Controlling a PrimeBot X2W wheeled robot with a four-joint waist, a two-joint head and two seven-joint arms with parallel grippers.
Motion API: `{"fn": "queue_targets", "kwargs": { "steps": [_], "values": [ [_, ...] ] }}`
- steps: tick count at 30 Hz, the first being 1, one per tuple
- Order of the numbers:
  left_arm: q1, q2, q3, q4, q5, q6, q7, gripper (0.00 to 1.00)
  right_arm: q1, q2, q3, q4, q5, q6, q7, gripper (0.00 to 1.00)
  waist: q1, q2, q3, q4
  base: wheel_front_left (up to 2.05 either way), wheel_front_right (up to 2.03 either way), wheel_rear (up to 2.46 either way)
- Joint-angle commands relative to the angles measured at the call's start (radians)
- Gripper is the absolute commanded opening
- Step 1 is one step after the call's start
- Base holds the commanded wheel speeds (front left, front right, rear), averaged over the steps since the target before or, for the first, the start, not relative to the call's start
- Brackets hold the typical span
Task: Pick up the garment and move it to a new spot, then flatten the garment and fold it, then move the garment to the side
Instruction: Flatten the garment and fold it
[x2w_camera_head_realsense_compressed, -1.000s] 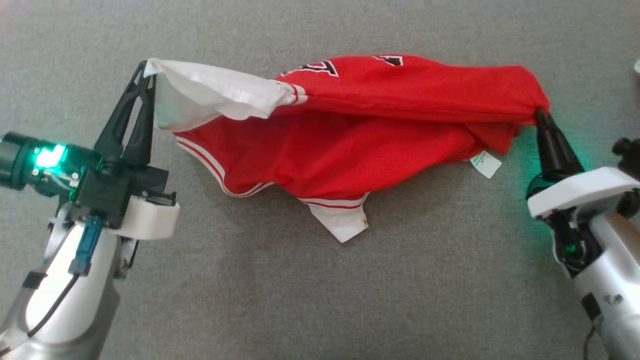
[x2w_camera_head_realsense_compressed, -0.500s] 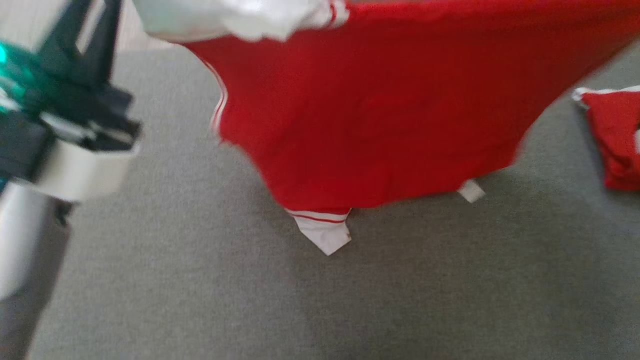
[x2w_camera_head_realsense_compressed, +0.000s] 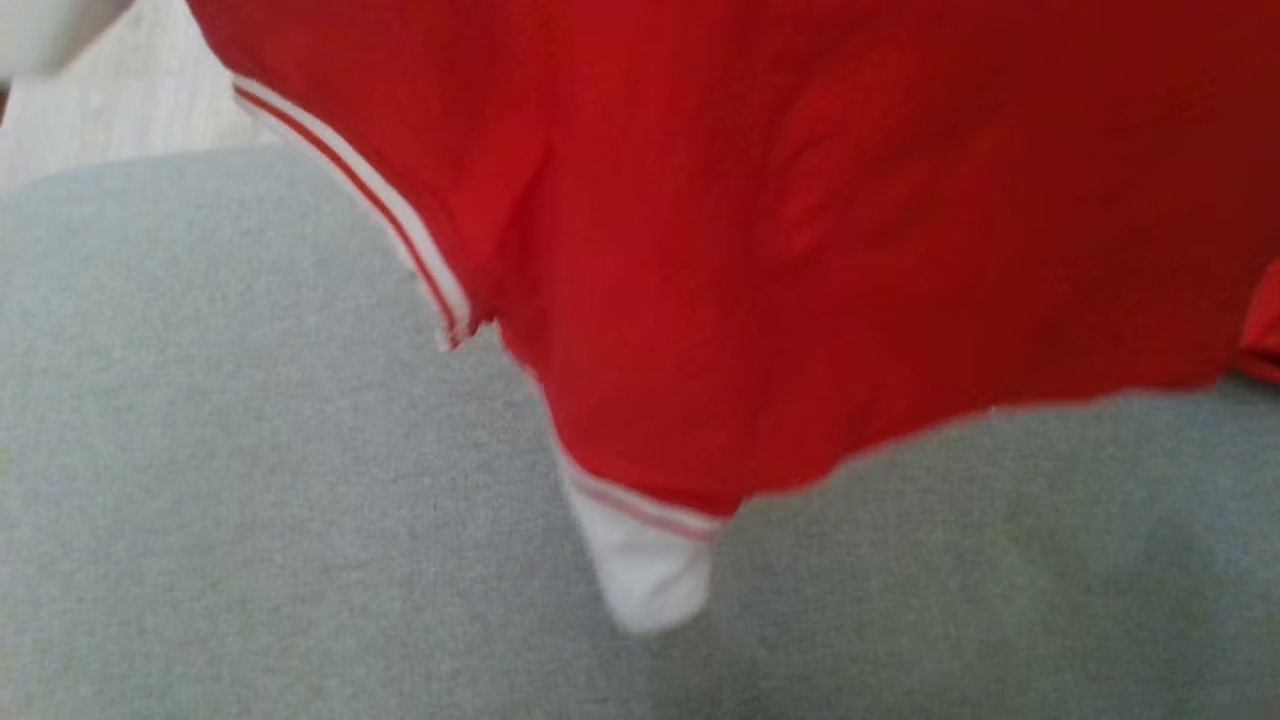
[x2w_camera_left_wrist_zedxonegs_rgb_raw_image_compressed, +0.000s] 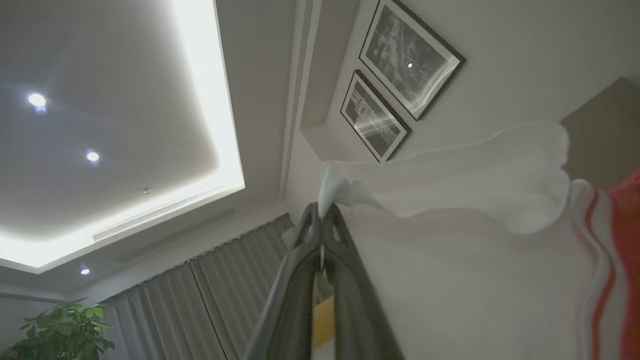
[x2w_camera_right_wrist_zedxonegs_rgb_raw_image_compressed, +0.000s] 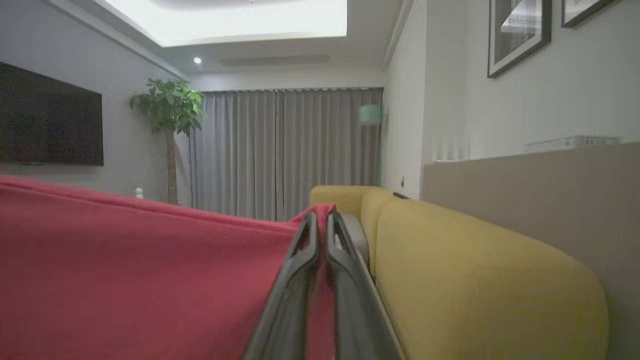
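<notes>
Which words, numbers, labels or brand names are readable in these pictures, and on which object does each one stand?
No text can be read in any view.
Red garment: only plain cloth and white striped trim show, with no lettering.
Framed pictures on the wall: only grey marks, too blurred to tell whether any is writing.

Left fingers (x2w_camera_left_wrist_zedxonegs_rgb_raw_image_compressed: 350, 300) tight together on a white corner of the garment (x2w_camera_left_wrist_zedxonegs_rgb_raw_image_compressed: 475, 170), two framed pictures (x2w_camera_left_wrist_zedxonegs_rgb_raw_image_compressed: 410, 65) beyond.
</notes>
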Motion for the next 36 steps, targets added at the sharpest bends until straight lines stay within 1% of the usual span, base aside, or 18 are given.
{"fn": "queue_targets", "kwargs": {
  "steps": [1,4,8,10,14,17,19,22,26,27,32,36],
  "values": [
    [-0.061,0.028,0.017,0.025,-0.013,-0.003,0.018,0.0,-0.047,0.005,0.022,0.005,-0.018,-0.001,0.021,0.0,0.0001,-0.0001,0.034,0.002,0.0,0.0,0.0],
    [-0.126,0.022,-0.022,0.116,-0.023,-0.009,0.016,0.0,-0.119,0.024,0.056,0.091,-0.038,-0.001,0.042,0.0,0.0001,-0.0001,0.095,0.01,0.0,0.0,0.0],
    [-0.231,0.02,-0.068,0.244,0.001,-0.013,-0.042,0.0,-0.24,0.046,0.095,0.202,-0.068,-0.001,0.012,0.0,0.0001,-0.0001,0.198,0.022,0.0,0.0,0.0],
    [-0.305,0.024,-0.085,0.298,0.037,-0.013,-0.08,0.0,-0.315,0.057,0.11,0.245,-0.085,-0.001,-0.021,0.0,0.0001,-0.0001,0.253,0.026,0.0,0.0,0.0],
    [-0.447,0.014,-0.106,0.381,0.107,-0.01,-0.178,0.0,-0.463,0.064,0.128,0.312,-0.133,-0.001,-0.12,0.0,0.0001,-0.0001,0.337,0.032,0.0,0.0,0.0],
    [-0.503,-0.003,-0.112,0.424,0.126,-0.005,-0.228,0.0,-0.538,0.058,0.145,0.355,-0.163,-0.001,-0.191,0.0,0.0001,-0.0001,0.369,0.036,0.0,0.0,0.0],
    [-0.505,-0.012,-0.116,0.438,0.118,-0.007,-0.245,0.0,-0.556,0.05,0.159,0.387,-0.174,-0.001,-0.222,0.0,0.0001,-0.0001,0.382,0.041,0.0,0.0,0.0],
    [-0.458,-0.01,-0.126,0.433,0.094,-0.009,-0.257,0.0,-0.542,0.038,0.183,0.429,-0.175,-0.001,-0.248,0.0,0.0001,-0.0001,0.399,0.046,0.0,0.0,0.0],
    [-0.319,0.015,-0.142,0.359,0.06,-0.012,-0.261,0.0,-0.466,0.032,0.198,0.475,-0.16,-0.001,-0.282,0.0,0.0001,-0.0001,0.409,0.052,0.0,0.0,0.0],
    [-0.319,0.015,-0.142,0.359,0.06,-0.012,-0.261,0.0,-0.466,0.032,0.198,0.475,-0.16,-0.001,-0.282,0.0,0.0001,-0.0001,0.409,0.052,0.0,0.0,0.0],
    [-0.075,0.047,-0.142,0.222,0.028,-0.013,-0.262,0.0,-0.32,0.015,0.198,0.514,-0.144,-0.001,-0.328,0.0,0.0001,-0.0001,0.394,0.063,0.0,0.0,0.0],
    [0.156,0.07,-0.149,0.135,0.013,-0.009,-0.262,0.0,-0.184,0.016,0.197,0.535,-0.135,-0.001,-0.37,0.0,0.0001,-0.0001,0.355,0.055,0.0,0.0,0.0]
  ]
}}
